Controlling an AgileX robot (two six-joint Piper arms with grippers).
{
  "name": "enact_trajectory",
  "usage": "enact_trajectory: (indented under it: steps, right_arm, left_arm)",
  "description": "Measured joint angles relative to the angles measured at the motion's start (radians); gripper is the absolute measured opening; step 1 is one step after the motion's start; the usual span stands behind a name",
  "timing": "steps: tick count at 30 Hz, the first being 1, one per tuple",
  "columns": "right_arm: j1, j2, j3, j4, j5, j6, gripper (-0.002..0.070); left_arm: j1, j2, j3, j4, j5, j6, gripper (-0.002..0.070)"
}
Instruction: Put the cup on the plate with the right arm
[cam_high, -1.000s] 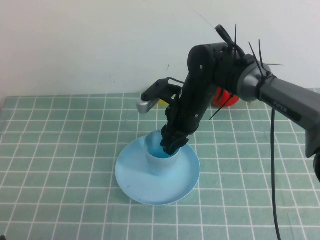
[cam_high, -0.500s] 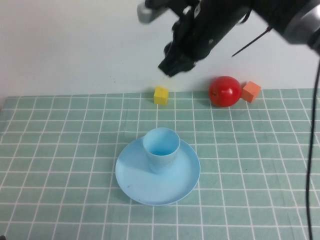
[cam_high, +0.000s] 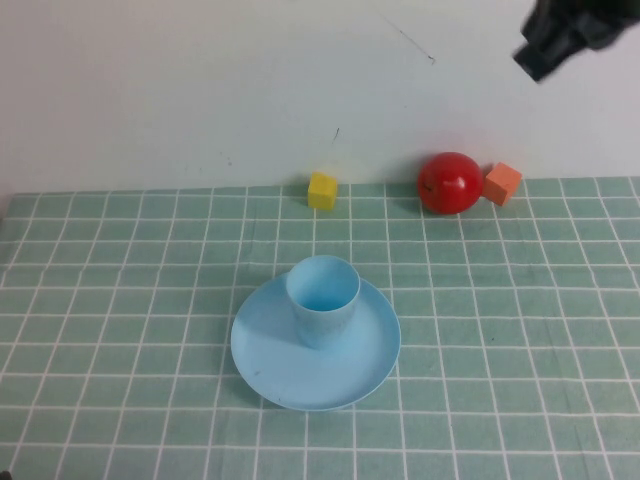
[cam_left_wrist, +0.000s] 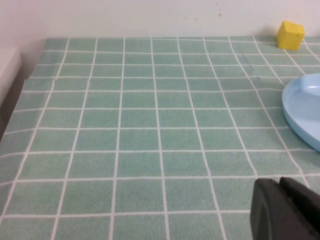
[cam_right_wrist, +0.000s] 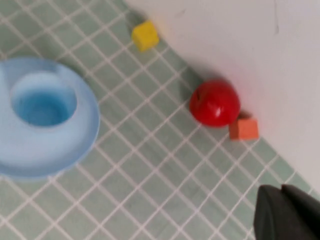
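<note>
The light blue cup (cam_high: 323, 296) stands upright on the round light blue plate (cam_high: 268, 362) at the middle of the table. My right gripper (cam_high: 540, 58) is raised high at the top right, far from the cup, with its jaws shut and empty. In the right wrist view its tips (cam_right_wrist: 281, 190) sit at the picture's edge, with the cup (cam_right_wrist: 44, 102) and plate (cam_right_wrist: 47, 156) far below. My left gripper (cam_left_wrist: 279, 184) is shut and empty, low over the mat, off the high view. The plate's rim (cam_left_wrist: 306, 107) shows in the left wrist view.
A yellow cube (cam_high: 322, 190), a red ball-like fruit (cam_high: 449, 183) and an orange cube (cam_high: 502, 182) stand in a row by the back wall. The green tiled mat (cam_high: 120, 300) covers the table.
My right arm let go of the cup on the plate, then rose and swung away to the upper right. The cup and plate have stayed in place.
</note>
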Motion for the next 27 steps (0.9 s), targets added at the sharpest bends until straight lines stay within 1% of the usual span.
enact_trajectory:
  steps: [6, 11, 15, 21, 27]
  right_arm:
    - [0.000, -0.242, 0.412, -0.011, -0.007, 0.029, 0.0003]
    - [0.000, -0.532, 0.725, 0.062, -0.162, 0.033, 0.0003]
    - [0.000, -0.763, 0.943, 0.083, -0.267, 0.036, 0.0003]
    - [0.000, -1.040, 1.200, 0.086, -0.391, 0.073, 0.0003]
    - [0.000, -1.165, 1.404, 0.099, -0.548, 0.077, 0.0003]
  left_arm:
    - [0.000, 0.000, 0.000, 0.000, 0.000, 0.000, -0.0003]
    - [0.000, 0.000, 0.000, 0.000, 0.000, 0.000, -0.0003]
    - [0.000, 0.000, 0.000, 0.000, 0.000, 0.000, -0.0003]
    - [0.000, 0.000, 0.000, 0.000, 0.000, 0.000, -0.0003]
    - [0.000, 0.000, 0.000, 0.000, 0.000, 0.000, -0.0003]
